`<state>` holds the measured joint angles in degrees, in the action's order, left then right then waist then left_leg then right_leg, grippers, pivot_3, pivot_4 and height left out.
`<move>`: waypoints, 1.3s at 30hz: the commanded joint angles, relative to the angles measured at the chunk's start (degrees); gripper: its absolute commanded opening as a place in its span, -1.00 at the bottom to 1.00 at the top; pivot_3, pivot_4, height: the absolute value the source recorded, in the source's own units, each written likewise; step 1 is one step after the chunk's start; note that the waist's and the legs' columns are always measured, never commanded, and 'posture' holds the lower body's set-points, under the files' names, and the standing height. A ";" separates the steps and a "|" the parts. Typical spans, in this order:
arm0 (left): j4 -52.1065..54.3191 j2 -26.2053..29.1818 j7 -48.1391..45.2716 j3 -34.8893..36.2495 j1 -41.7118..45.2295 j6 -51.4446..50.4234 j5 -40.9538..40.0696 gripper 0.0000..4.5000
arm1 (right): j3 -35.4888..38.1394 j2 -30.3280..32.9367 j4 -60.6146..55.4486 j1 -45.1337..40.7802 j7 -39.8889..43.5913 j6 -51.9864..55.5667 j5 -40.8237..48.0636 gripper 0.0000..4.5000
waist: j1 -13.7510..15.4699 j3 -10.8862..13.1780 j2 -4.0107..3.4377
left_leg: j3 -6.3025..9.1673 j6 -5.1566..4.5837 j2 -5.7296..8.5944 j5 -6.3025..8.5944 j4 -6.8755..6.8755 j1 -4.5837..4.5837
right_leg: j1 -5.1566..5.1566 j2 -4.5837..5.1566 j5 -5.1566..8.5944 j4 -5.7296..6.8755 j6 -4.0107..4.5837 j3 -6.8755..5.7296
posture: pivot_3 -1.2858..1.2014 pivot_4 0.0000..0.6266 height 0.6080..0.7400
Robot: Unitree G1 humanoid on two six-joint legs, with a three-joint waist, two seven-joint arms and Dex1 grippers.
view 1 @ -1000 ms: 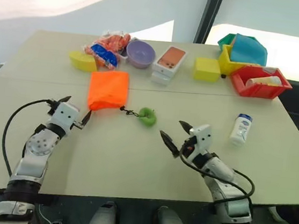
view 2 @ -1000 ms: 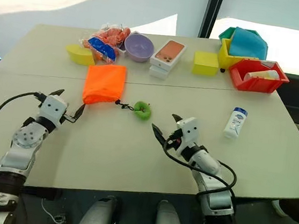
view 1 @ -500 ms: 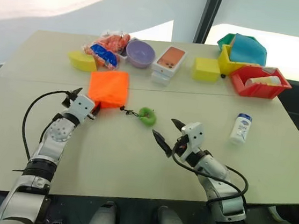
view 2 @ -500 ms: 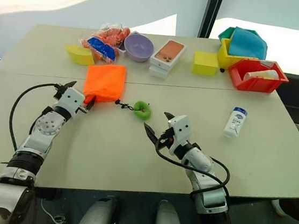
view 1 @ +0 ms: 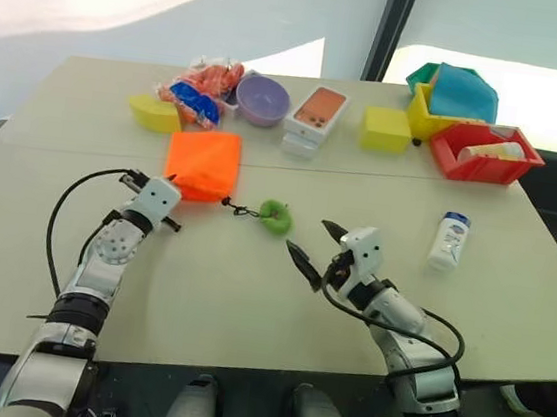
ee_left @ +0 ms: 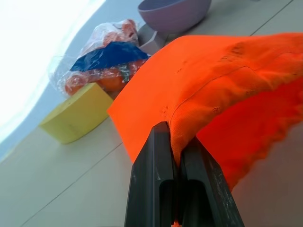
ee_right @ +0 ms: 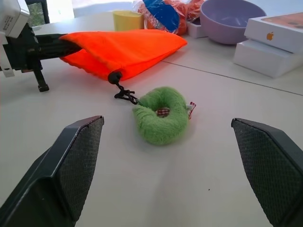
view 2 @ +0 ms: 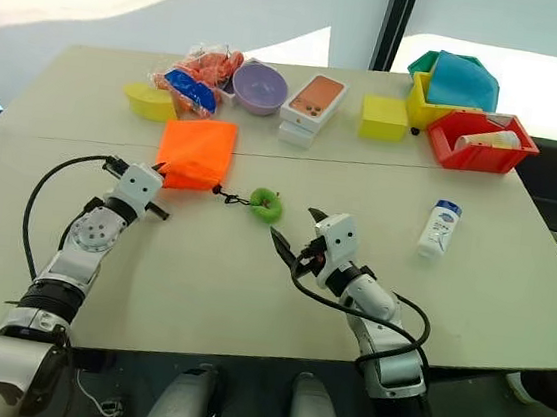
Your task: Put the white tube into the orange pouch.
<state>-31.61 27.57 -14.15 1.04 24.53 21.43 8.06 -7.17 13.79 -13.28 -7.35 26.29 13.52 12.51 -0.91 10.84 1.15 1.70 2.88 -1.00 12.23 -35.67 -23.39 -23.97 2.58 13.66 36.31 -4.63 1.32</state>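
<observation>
Orange pouch [view 1: 203, 163] on desk [view 1: 248, 296], edge pinched by left hand [ee_left: 176, 156], right hand [view 1: 320, 247] wide apart, white tube [view 1: 449, 239] lying beyond it.

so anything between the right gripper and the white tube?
Nothing visible. The right gripper, open, and the white tube have only bare table between them; the green ring lies on its other side.

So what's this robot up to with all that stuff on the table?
It is meant to put the white tube into the orange pouch. Right now its left gripper has its fingers pinched shut on the pouch's near edge. The right gripper hangs open above the table, near the pouch cord's green ring. The tube lies untouched further right.
</observation>
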 commanded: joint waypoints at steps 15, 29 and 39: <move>54.14 -2.59 -6.42 -0.24 -26.34 -30.52 -10.22 -0.98 | 23.77 9.81 8.45 -3.19 -11.57 3.11 -0.80 1.00 | 0.12 0.00 0.00 | -0.12 0.00 0.02 0.00 -0.06 0.02 | 0.06 0.09 0.12 -0.01 0.21 0.16 | 0.03 -0.52 1.00; 53.55 -5.27 -6.60 4.15 -29.23 -33.03 -13.20 -0.98 | 27.28 6.91 14.95 -5.86 -21.34 6.95 -0.74 1.00 | -0.04 -0.04 -0.07 | -0.05 -0.02 0.00 0.00 -0.16 0.07 | 0.08 -0.06 0.14 0.08 0.25 0.16 | 0.03 -0.52 1.00; 48.95 -1.88 -11.25 9.04 -30.81 -27.62 -16.07 -0.98 | 27.21 3.89 14.36 -4.32 -23.23 6.63 -0.21 1.00 | 0.01 -0.03 -0.09 | -0.07 -0.02 0.00 0.00 -0.21 0.03 | 0.06 -0.02 0.14 0.06 0.27 0.16 | 0.03 -0.52 1.00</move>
<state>16.28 25.12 -24.55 9.21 -6.13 -7.88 -6.96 19.12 17.61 2.49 -11.72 3.52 21.66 12.11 -0.90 10.81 1.06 1.64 2.86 -1.01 12.23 -35.88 -23.37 -23.91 2.56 13.80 36.36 -4.36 1.49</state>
